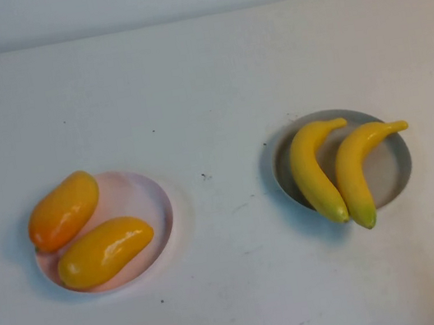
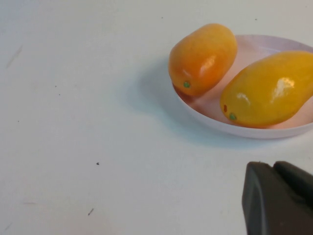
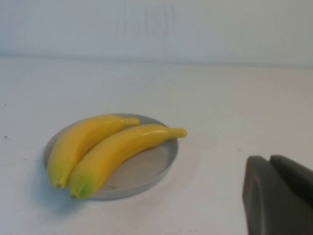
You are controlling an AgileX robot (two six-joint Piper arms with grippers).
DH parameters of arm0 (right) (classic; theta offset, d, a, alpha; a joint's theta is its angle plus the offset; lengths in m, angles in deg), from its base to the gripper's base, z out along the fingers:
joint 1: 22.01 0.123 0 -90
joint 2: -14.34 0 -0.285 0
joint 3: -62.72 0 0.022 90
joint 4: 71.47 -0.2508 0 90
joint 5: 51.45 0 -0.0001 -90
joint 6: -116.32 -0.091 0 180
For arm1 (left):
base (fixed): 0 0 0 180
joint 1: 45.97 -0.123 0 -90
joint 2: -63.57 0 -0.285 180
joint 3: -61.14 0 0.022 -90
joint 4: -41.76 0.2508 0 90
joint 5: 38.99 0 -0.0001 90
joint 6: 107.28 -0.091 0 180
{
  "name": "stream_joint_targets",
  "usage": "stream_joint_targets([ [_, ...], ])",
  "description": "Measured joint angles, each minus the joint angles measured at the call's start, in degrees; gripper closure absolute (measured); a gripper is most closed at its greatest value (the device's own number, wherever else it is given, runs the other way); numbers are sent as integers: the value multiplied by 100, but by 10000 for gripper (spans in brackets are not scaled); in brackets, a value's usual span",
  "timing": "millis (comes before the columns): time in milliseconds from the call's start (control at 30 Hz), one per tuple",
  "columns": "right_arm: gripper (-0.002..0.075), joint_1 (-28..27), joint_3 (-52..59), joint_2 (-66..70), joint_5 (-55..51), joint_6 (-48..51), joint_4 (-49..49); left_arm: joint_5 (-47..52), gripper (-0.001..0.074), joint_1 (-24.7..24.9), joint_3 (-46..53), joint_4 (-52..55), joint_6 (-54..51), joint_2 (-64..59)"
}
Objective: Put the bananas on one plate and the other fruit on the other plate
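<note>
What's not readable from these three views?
- Left end effector: left wrist view, cut off by the frame edge, only a dark shut tip near the pink plate.
- Right end effector: right wrist view, likewise cut off, shut, short of the grey plate.
- High view: both arms out of frame.
- Bananas: lower tips hide the grey plate's near rim.

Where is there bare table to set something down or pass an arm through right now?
The widest bare patch lies between the pink plate and the grey plate; the far table behind both is bare too. Both plates are crowded: two mangoes fill the pink one, two bananas overhang the grey. The left gripper and right gripper, both shut, sit back near their plates.
</note>
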Motion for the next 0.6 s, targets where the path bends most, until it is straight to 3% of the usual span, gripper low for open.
stream_joint_targets([
  [200, 742, -3, 148, -246, 12, 0, -108, 0, 739, 0, 0, 0, 0, 0],
  [600, 741, -32, 148, -269, -1097, 0, -61, 0, 739, 0, 0, 0, 0, 0],
])
